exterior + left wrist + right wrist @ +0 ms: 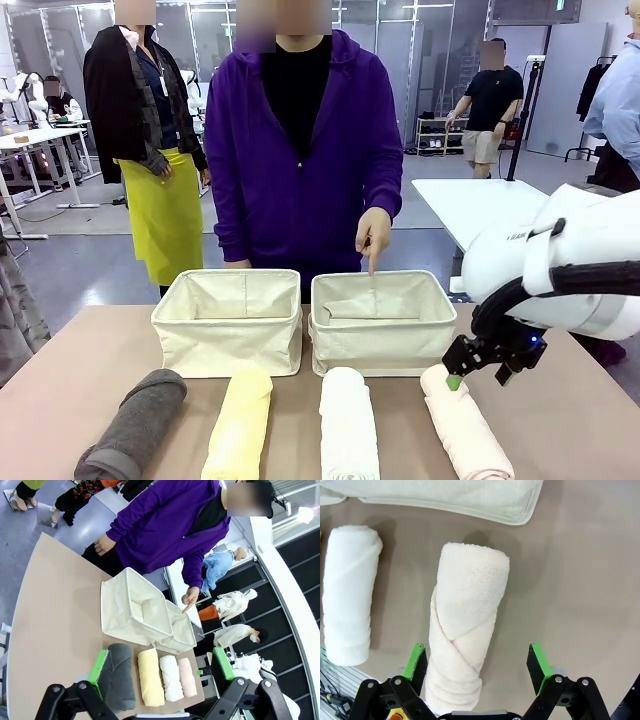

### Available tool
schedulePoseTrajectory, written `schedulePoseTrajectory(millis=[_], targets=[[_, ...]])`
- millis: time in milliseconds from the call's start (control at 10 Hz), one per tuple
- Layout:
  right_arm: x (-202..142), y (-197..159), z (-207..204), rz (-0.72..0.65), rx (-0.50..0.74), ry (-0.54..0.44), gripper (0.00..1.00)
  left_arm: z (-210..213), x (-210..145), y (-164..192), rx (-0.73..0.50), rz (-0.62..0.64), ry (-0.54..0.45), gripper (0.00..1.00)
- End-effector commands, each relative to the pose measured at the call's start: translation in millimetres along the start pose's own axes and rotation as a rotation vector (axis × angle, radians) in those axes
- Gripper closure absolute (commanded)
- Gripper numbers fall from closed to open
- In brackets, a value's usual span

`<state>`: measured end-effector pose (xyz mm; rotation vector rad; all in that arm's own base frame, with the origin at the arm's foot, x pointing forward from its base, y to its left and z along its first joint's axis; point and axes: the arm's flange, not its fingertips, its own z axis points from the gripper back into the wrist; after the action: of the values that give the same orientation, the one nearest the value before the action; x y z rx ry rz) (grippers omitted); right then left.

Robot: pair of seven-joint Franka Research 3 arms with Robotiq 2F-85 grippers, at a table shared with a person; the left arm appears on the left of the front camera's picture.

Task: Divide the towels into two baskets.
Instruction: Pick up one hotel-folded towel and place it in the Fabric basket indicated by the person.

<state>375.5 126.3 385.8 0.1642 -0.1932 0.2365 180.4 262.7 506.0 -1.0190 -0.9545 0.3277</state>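
Four rolled towels lie in a row on the near part of the counter (pixel 560 420), each pointing toward the baskets. From left to right: dark grey towel (pixel 135 425), yellow towel (pixel 240 425), white towel (pixel 348 425), pink towel (pixel 468 435). Just behind them stand the left basket (pixel 228 335) and the right basket (pixel 382 345), side by side, nearly touching. The person's hand (pixel 373 232) points one finger down over the far rim of the right basket. Right fingers (pixel 415 661): released, spread wide, one on either side of the pink towel, not gripping it. Left fingers (pixel 99 666): released, high above the counter, holding nothing, with the dark grey towel below them.
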Motion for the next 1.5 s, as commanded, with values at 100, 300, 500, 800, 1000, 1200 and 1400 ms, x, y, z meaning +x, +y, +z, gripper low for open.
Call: schedulePoseTrajectory(millis=[100, 300, 500, 800, 1000, 1200, 1400], targets=[[-44.8, 7.4, -33.3, -0.025, -0.051, -0.006, 0.0, 0.7, 0.9, 0.0, -0.008, -0.013, -0.001, 0.0], [-49.1, 15.2, -47.1, -0.021, -0.069, -0.001, 0.0, 0.7, 0.9, 0.0, -0.008, -0.013, -0.001, 0.0], [-52.4, 17.4, -60.9, -0.028, -0.089, 0.006, 0.0, 0.7, 0.9, 0.0, -0.008, -0.013, -0.001, 0.0], [-56.8, 18.2, -73.3, -0.032, -0.084, 0.018, 0.0, 0.7, 0.9, 0.0, -0.008, -0.013, -0.001, 0.0], [-58.0, 15.8, -82.6, -0.028, -0.078, 0.026, 0.09, 0.7, 0.9, 0.0, -0.008, -0.013, -0.001, 0.0], [-58.3, 15.4, -85.4, -0.019, -0.085, 0.023, 0.29, 0.7, 0.9, 0.0, -0.008, -0.013, -0.001, 0.0], [-58.0, 14.9, -82.6, -0.022, -0.083, 0.023, 0.49, 0.7, 0.9, 0.0, -0.008, -0.013, -0.001, 0.0]])
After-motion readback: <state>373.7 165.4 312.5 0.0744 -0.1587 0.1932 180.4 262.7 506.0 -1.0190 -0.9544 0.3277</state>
